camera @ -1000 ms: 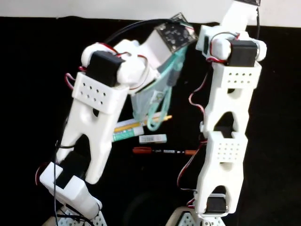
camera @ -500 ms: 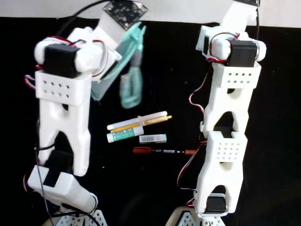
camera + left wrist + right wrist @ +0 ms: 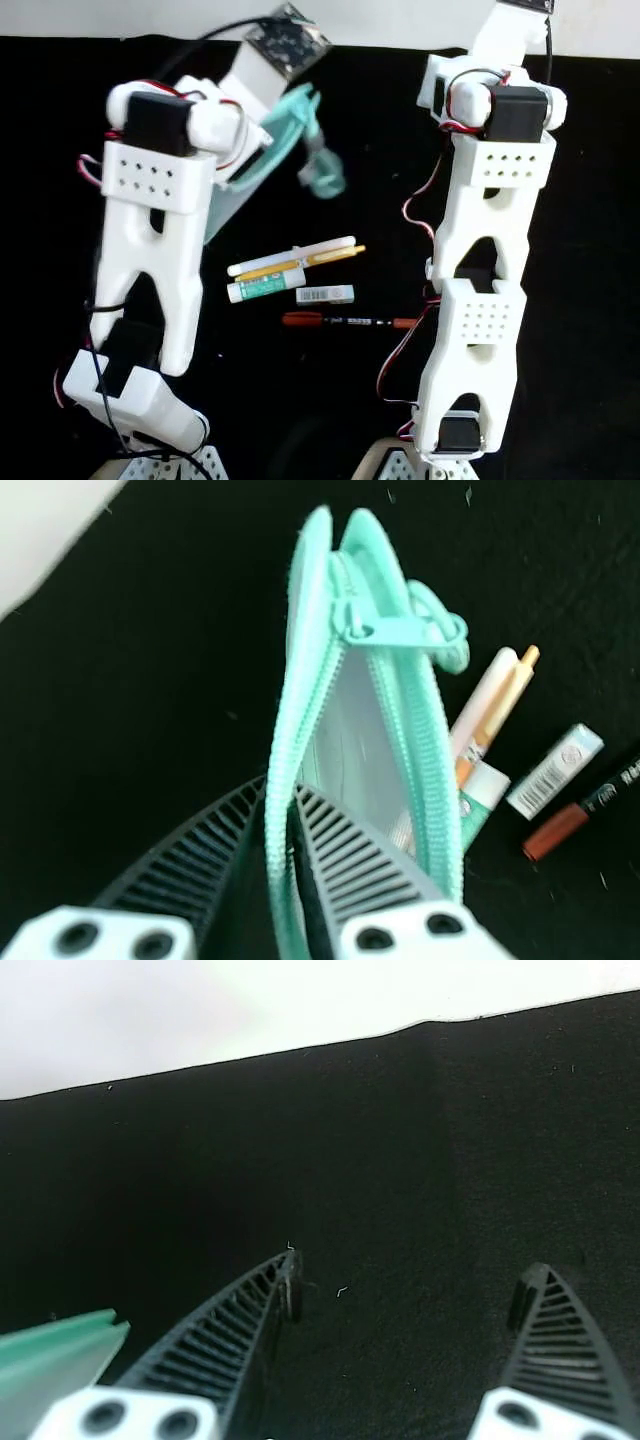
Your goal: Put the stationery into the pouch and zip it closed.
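High view: the left gripper (image 3: 283, 792), clamped on the open pouch (image 3: 275, 140), has swung it leftward clear of the stationery (image 3: 300, 272), which lies unpacked; the right gripper (image 3: 408, 1295) waits wide.

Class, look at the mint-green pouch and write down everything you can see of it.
The pouch is mint green, soft fabric by the look, with a paler, see-through side panel. Its zip is open, with the slider at the far end beside a wrist loop. The left gripper is shut on one edge of the opening and holds the pouch edge-up, apparently above the black table.
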Motion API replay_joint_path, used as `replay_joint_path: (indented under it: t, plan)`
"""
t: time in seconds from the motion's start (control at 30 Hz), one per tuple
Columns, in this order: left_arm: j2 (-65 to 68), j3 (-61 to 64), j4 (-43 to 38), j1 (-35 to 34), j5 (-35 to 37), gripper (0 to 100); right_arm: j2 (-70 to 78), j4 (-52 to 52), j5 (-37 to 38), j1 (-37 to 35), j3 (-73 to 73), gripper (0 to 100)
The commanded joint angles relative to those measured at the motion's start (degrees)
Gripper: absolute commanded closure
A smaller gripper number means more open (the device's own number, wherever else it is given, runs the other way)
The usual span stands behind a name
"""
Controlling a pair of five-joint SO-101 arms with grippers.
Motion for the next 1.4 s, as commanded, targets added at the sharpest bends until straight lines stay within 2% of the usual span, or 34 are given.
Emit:
replay_joint_path:
  t: [0.0, 0.37, 0.57, 0.77, 1.0, 1.23, 1.37]
  plan:
    - [-3.03, 2.33, 0.09, -0.84, 0.0, 99, -0.4, 0.84, -0.53, 0.31, -0.13, 67.0]
    - [-2.95, 10.24, -0.35, -7.96, 0.0, 99, -0.4, 0.84, -0.62, 0.31, -0.13, 67.0]
    - [-2.95, 10.33, -2.11, -12.35, 6.68, 99, -0.4, 0.84, -0.62, 0.31, -0.13, 67.0]
    - [-2.86, 10.33, -2.37, -12.35, 9.58, 99, -0.4, 0.84, -0.62, 0.31, -0.13, 67.0]
    - [-2.86, 10.33, -3.25, -12.44, 9.41, 99, -0.4, 0.84, -0.62, 0.31, -0.13, 67.0]
    - [-2.95, 10.33, -3.25, -12.62, 9.41, 87, -0.4, 0.84, -0.62, 0.31, -0.13, 67.0]
    - [-2.95, 10.24, -3.25, -12.79, 9.67, 87, -0.4, 0.84, -0.62, 0.31, -0.13, 67.0]
